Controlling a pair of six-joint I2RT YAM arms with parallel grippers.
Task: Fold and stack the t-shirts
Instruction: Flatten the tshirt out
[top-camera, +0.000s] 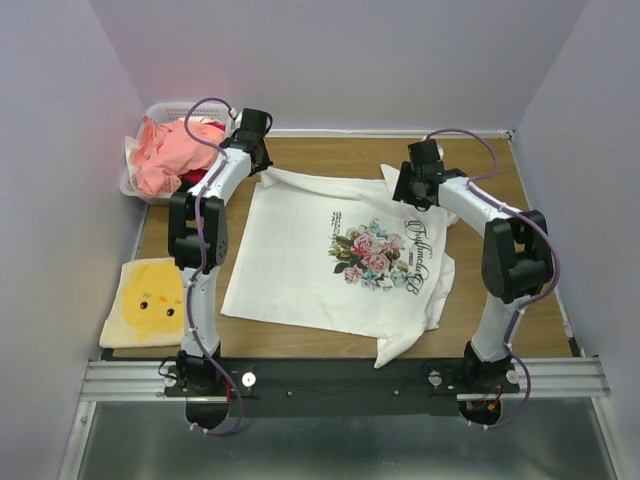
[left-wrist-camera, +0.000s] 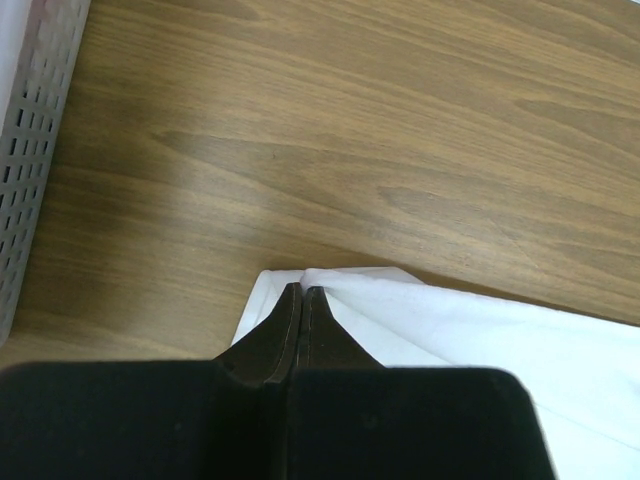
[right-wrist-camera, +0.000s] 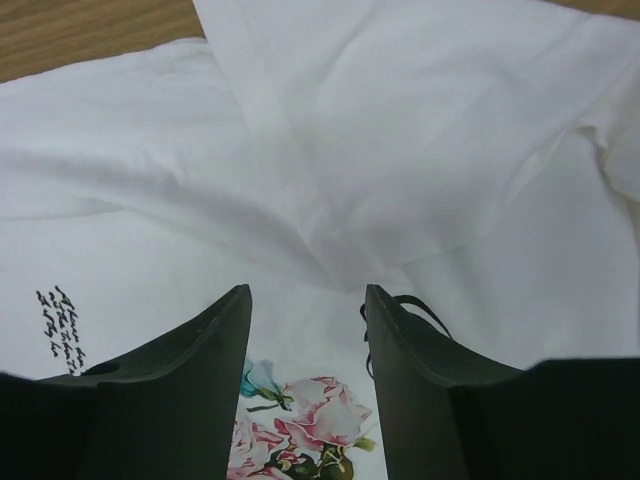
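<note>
While the white t-shirt (top-camera: 300, 250) lies spread print up on the table (top-camera: 340, 155) in the top view, the left gripper (top-camera: 252, 165) is at its far left corner and the right gripper (top-camera: 408, 195) over its far right part; salmon-pink t-shirts (top-camera: 170, 150) fill the basket (top-camera: 160, 108) at the far left. The left wrist view shows the left gripper (left-wrist-camera: 303, 292) with fingers pressed together on that corner. The right wrist view shows the right gripper (right-wrist-camera: 305, 290) with fingers wide apart above the cloth, holding nothing

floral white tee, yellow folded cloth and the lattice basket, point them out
floral white t-shirt (top-camera: 290, 250): top external view, plain fabric left of the print
yellow folded cloth (top-camera: 148, 300): top external view, middle, at the face print
white lattice basket (left-wrist-camera: 30, 140): left wrist view, perforated side wall
</note>
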